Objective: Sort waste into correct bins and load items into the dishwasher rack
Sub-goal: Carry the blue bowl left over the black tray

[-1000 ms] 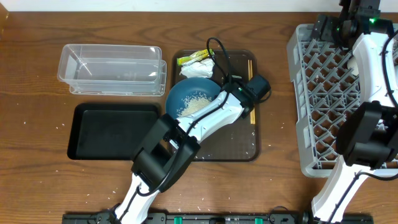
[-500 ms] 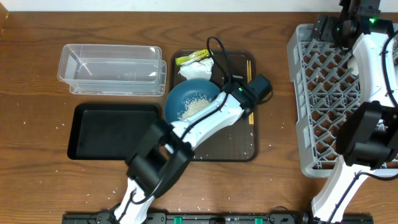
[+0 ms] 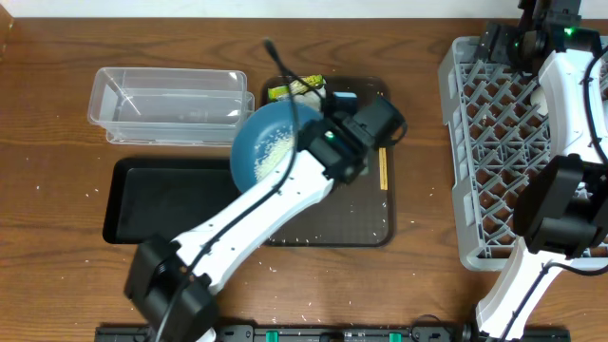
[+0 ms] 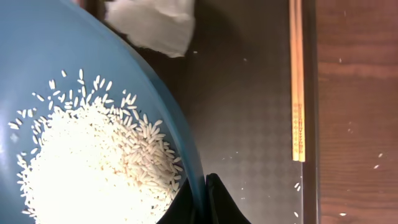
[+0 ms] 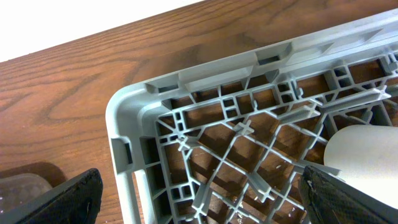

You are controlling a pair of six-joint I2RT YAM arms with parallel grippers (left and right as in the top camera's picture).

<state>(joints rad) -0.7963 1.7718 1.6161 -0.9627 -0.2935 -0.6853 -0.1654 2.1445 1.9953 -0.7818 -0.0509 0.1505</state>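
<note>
one dark blue bowl (image 3: pixel 249 157) holding one heap of rice (image 4: pixel 87 162). two chopsticks (image 4: pixel 297 81), one napkin (image 4: pixel 152 25), one snack wrapper (image 3: pixel 288 91). one black tray (image 3: pixel 161 204), one brown serving tray (image 3: pixel 356 218), one grey rack (image 3: pixel 454 190). two robot arms (image 3: pixel 256 214). one clear tub (image 3: pixel 171 104), though its doubled rim might mean two nested.

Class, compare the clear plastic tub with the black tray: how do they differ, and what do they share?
The clear tub is see-through; the black tray is opaque. The tub has taller walls; the tray is shallow. The tub sits farther back on the table, the tray nearer the front. Both are rectangular with a similar footprint.
</note>
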